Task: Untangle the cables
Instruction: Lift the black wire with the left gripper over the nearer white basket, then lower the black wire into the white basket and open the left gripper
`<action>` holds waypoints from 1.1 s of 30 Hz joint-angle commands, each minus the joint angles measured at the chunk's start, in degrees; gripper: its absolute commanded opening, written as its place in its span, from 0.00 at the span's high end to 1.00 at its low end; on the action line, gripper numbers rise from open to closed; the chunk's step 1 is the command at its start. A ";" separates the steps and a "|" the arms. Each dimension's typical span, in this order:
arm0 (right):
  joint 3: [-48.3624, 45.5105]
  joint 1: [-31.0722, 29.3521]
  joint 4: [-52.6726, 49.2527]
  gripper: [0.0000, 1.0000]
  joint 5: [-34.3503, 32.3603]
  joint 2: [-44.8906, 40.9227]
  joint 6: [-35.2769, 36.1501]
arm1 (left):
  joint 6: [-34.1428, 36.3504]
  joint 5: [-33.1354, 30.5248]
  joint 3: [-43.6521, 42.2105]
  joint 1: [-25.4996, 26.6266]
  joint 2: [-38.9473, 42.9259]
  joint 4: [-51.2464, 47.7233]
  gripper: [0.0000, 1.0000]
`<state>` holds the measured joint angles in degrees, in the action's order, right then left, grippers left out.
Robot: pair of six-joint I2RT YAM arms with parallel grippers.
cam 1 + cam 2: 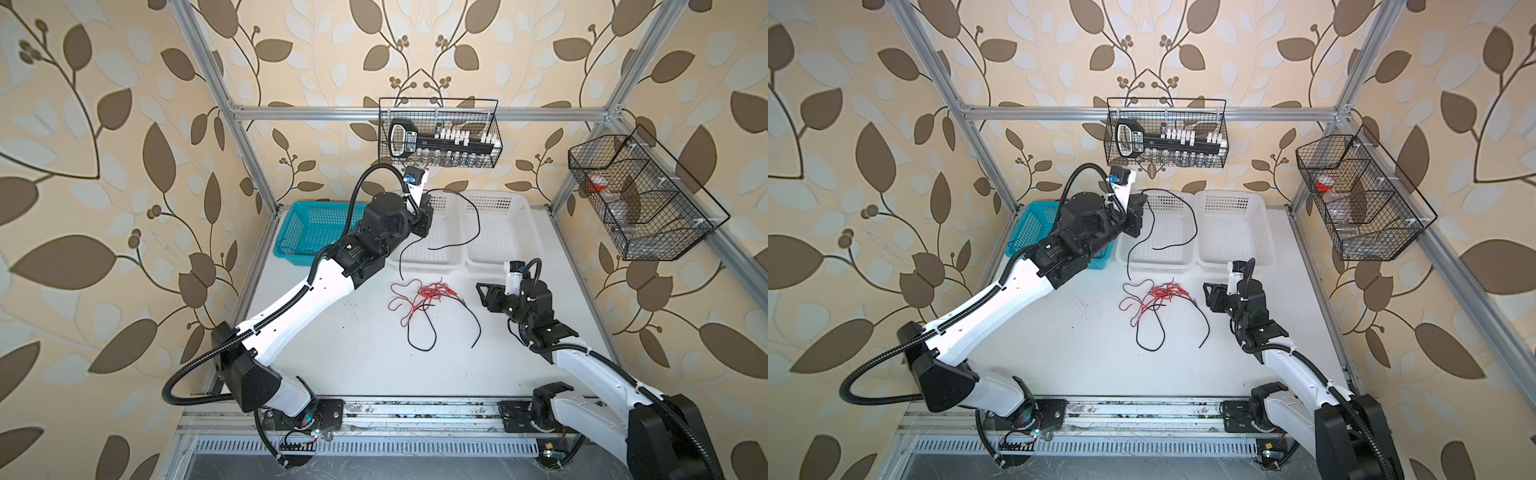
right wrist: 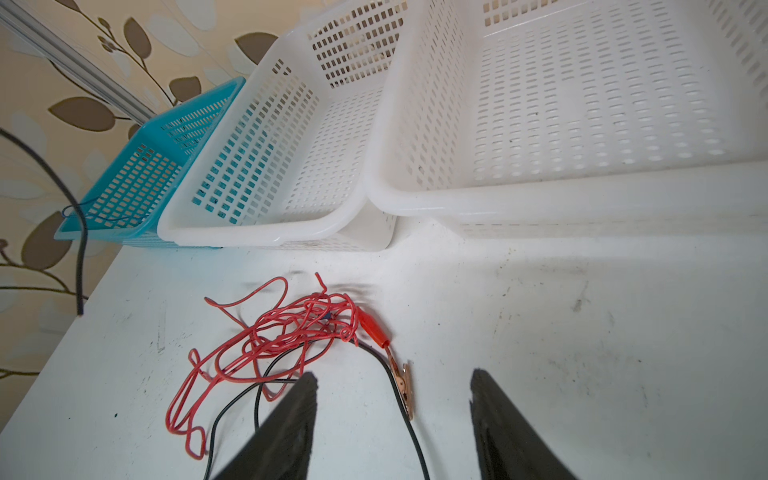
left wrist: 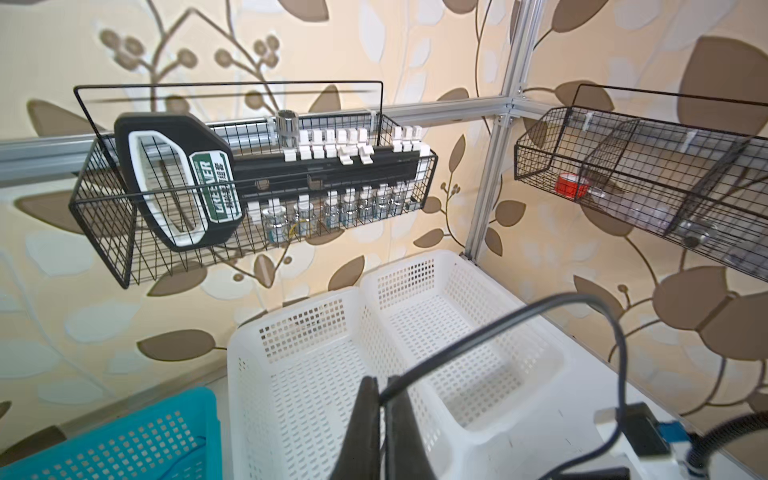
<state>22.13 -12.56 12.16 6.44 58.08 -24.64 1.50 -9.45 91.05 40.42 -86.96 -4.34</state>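
Cables (image 1: 434,291) on white, seemingly scuffed table (image 1: 340,357)

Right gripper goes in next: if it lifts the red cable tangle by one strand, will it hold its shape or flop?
Probably flops: the red cable lies in loose, thin loops, and the lifted black cable in the left gripper droops limply. Likely light too. It may drag along the second black cable, which runs into the knot, and the clip could snag.

Glossy plastic baskets (image 2: 266,237), scuffed matt table (image 2: 540,332)
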 commanded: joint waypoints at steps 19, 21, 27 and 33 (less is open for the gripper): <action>-1.85 0.10 0.06 0.40 0.88 -0.64 -0.38 | -2.20 3.78 18.55 -7.16 -23.63 -5.26 1.00; -1.90 0.16 0.07 0.40 1.01 -0.63 -0.32 | -2.35 3.21 16.69 -7.18 -24.30 -5.36 1.00; -1.55 0.13 -0.37 0.40 0.86 0.12 -0.44 | -3.64 -1.26 12.67 -7.11 -25.97 -8.35 1.00; -1.21 0.11 -0.90 0.40 1.61 1.36 -1.27 | -6.08 -5.83 16.92 -7.29 -31.21 -17.48 1.00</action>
<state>20.99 -12.56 12.05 6.79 58.96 -25.28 -2.52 -11.38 104.57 33.54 -116.31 -16.99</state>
